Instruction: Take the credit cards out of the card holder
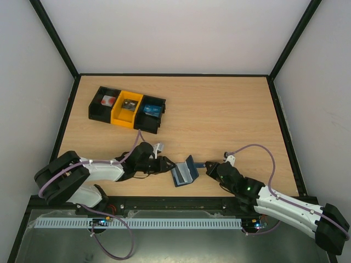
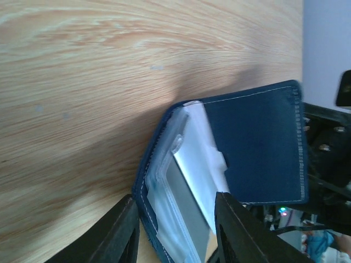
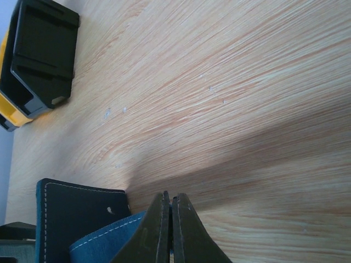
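Card holder point(image 1: 185, 171) lies open on the table point(image 1: 230, 109), close to the near edge, about midway between the two arms. Its left flap lies flat with the pockets facing up. Its right flap stands raised.

Left jaws: apart, astride one rim of the flat pocket flap, with one finger point(image 2: 123, 235) outside it and the other over the pockets. Whether they press on it, cannot tell.

Right jaws: closed, pinching the end of a blue strap that sticks out from the raised flap.

Cards point(image 2: 189, 189): inside the clear pockets of the flat flap, with pale and grey faces showing through the plastic.

Far left of the table: a row of three bins point(image 1: 127, 108), black, yellow, black. A red-and-white item point(image 1: 107, 101) sits in the leftmost bin, and something blue sits in the rightmost.
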